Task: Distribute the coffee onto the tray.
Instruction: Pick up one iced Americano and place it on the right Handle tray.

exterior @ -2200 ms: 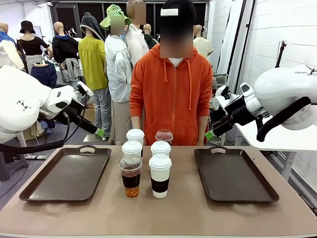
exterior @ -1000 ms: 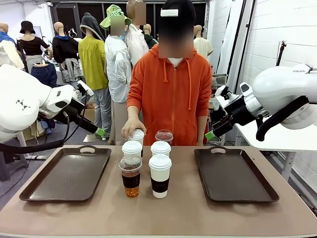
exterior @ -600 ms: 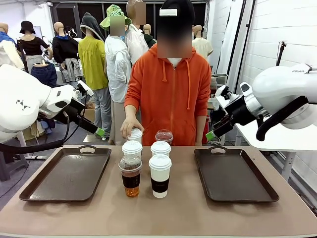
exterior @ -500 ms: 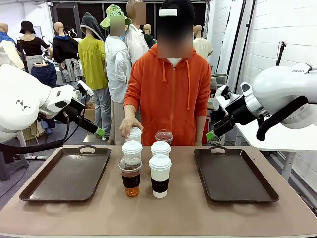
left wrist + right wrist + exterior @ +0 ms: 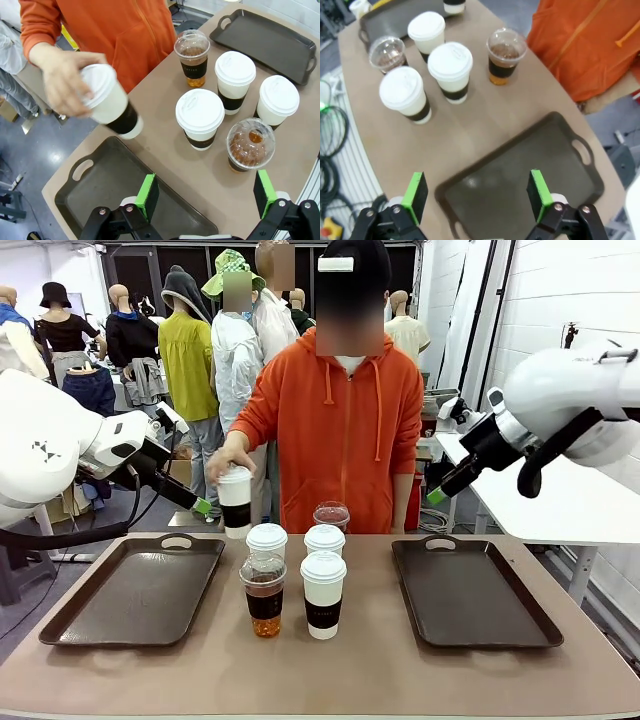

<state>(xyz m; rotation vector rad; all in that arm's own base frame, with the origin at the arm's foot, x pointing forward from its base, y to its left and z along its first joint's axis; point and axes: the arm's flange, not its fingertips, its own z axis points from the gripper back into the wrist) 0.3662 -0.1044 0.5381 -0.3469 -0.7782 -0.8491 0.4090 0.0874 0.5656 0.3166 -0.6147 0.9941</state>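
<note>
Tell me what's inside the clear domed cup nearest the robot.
Through the clear domed cup, brown drink shows above and below a dark band around its middle. The band hides whatever lies behind it.

Rounded white arms (image 5: 40, 445) carry a black left end effector (image 5: 205, 195) and right end effector (image 5: 477, 192), both with green pads (image 5: 147, 196).

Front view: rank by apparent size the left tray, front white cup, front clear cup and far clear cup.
1. left tray
2. front white cup and front clear cup: about alike, not ranked
3. far clear cup: smallest, but farther off and partly hidden
</note>
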